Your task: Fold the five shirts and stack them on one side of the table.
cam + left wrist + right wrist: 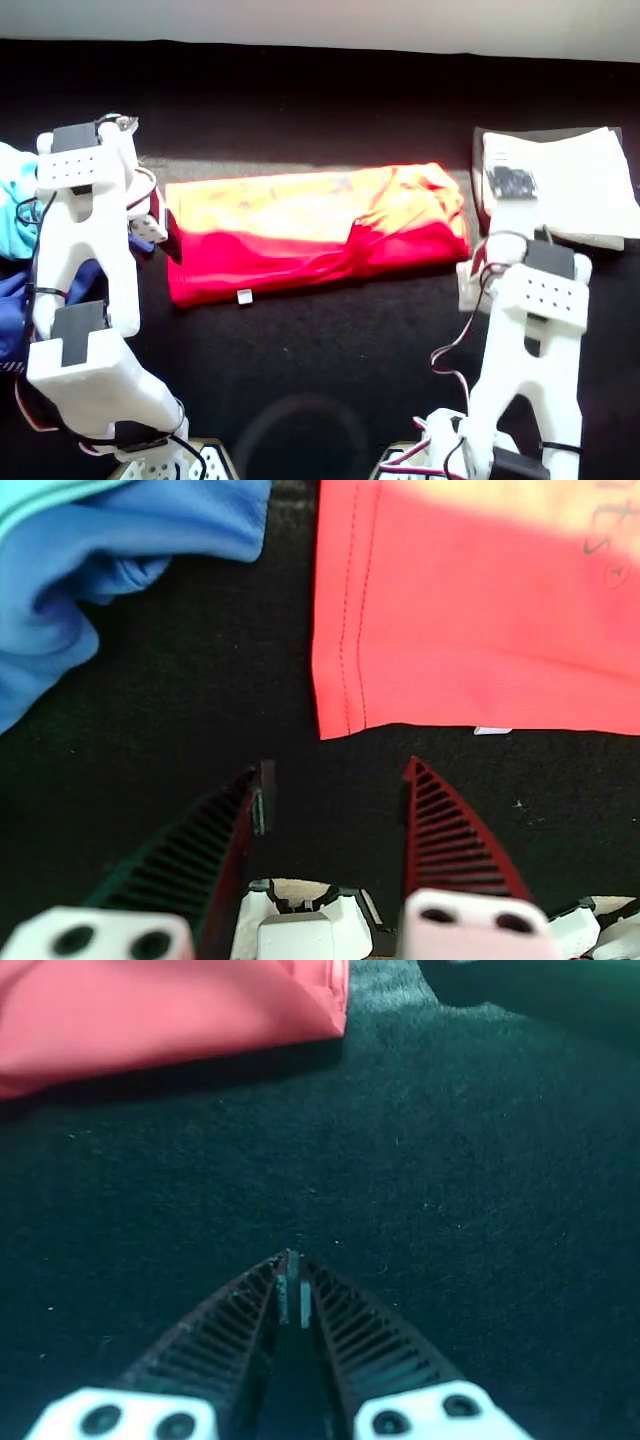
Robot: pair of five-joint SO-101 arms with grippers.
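Observation:
A red shirt point(310, 235) lies folded lengthwise across the middle of the black table, sunlight washing its far half yellow. Its corner point(345, 695) sits just ahead of my left gripper point(335, 775), which is open above bare cloth at the shirt's left end point(165, 235). A blue and teal pile of shirts point(15, 230) point(90, 570) lies at the left edge, beside that arm. My right gripper point(290, 1265) is shut with nothing in it, over the table a little short of the red shirt's right end point(170, 1010). White and dark folded shirts point(560, 185) are stacked at the back right.
The black table cover point(330, 360) lies bare in front of the red shirt between the two arm bases. A small white tag point(244, 296) sticks out from the shirt's near edge. The dark stack's edge point(530, 990) lies beyond the right gripper.

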